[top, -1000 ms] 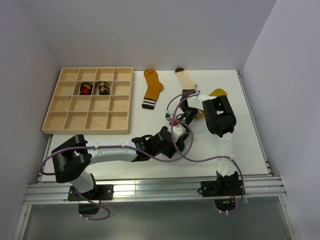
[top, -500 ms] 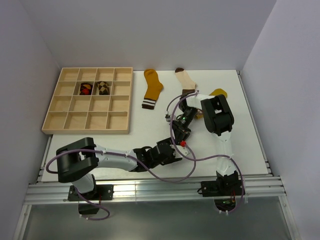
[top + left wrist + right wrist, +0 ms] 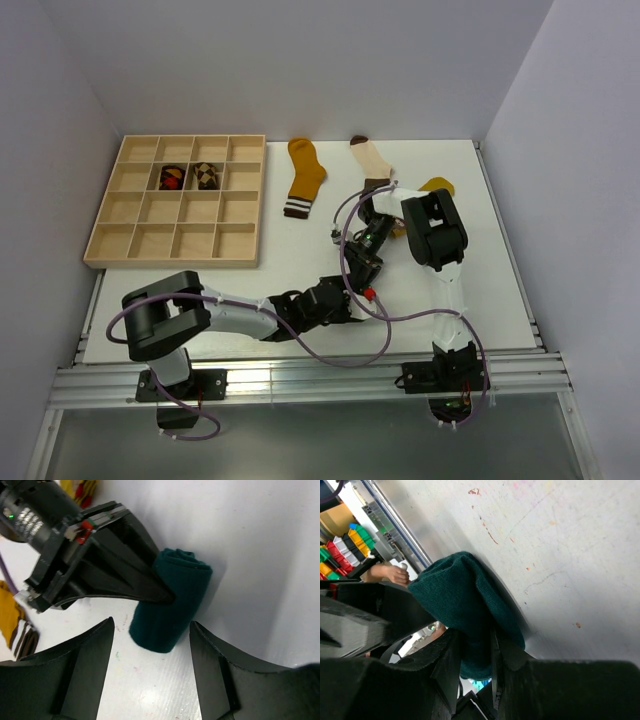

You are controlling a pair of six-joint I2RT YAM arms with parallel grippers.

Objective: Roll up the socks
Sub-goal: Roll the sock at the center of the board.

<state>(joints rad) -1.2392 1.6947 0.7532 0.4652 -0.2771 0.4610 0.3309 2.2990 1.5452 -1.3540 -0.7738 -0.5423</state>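
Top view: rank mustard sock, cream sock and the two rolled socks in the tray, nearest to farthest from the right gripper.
The right gripper is shut on the teal sock.
1. Mustard sock, back left, and cream sock, behind: too close to call.
2. Checked roll, in the tray.
3. Red-marked roll, one compartment farther left.

Table (image 3: 290,255): white top, filling the centre of the overhead view. Fine red and pink scuff marks (image 3: 487,527) show on it in the right wrist view.

Back wall (image 3: 300,60) at 12 o'clock, left wall (image 3: 40,200) at 9 o'clock and right wall (image 3: 590,200) at 3 o'clock are all plain, pale grey-lilac, and close the table in on three sides.

Aluminium rail (image 3: 300,385): runs along the table's edge at 6 o'clock. A dull grey surface (image 3: 330,445) lies below it; floor or shelf cannot be told.

Lighting: even, with soft shadows.
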